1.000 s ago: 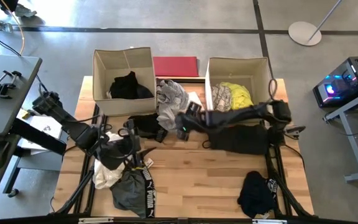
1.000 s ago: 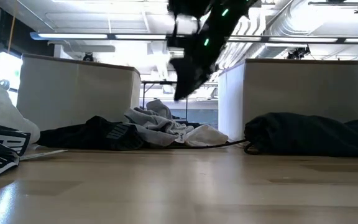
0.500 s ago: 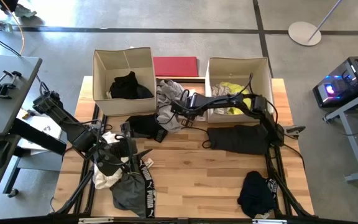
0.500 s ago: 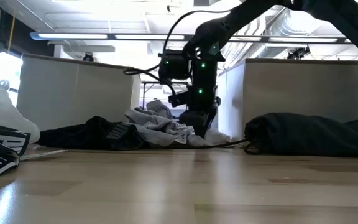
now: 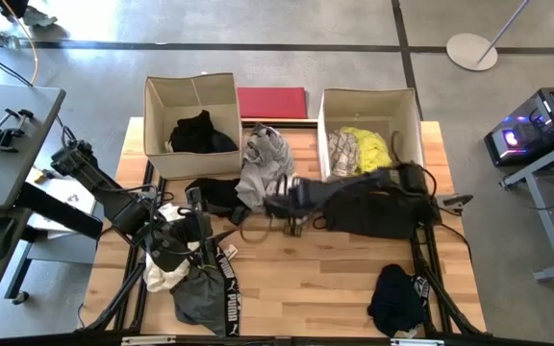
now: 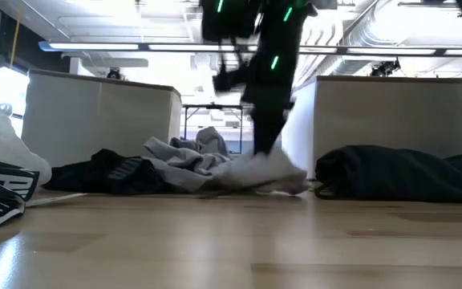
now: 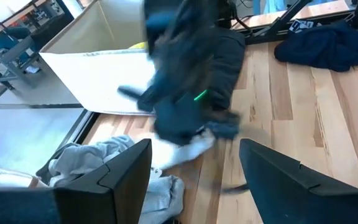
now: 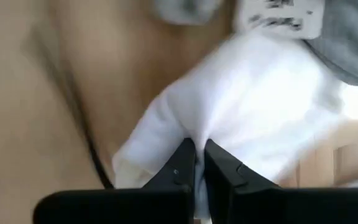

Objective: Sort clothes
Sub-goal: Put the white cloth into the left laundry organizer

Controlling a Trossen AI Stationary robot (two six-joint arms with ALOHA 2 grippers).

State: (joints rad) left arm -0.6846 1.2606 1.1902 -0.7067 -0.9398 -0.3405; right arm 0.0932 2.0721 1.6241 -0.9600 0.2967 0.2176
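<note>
The right gripper (image 8: 196, 163) is pinched shut on a white cloth (image 8: 253, 118), which trails beyond its jaws; the left gripper (image 7: 194, 171) gapes, farther off.

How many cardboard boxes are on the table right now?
2: the left box at the table's back-left, holding a black garment; the right box at the back-right, holding yellow clothes.

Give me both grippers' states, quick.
Left gripper: open, holding nothing, over the table's left side.
Right gripper: fingers pinched shut on the white garment at mid-table.
</note>
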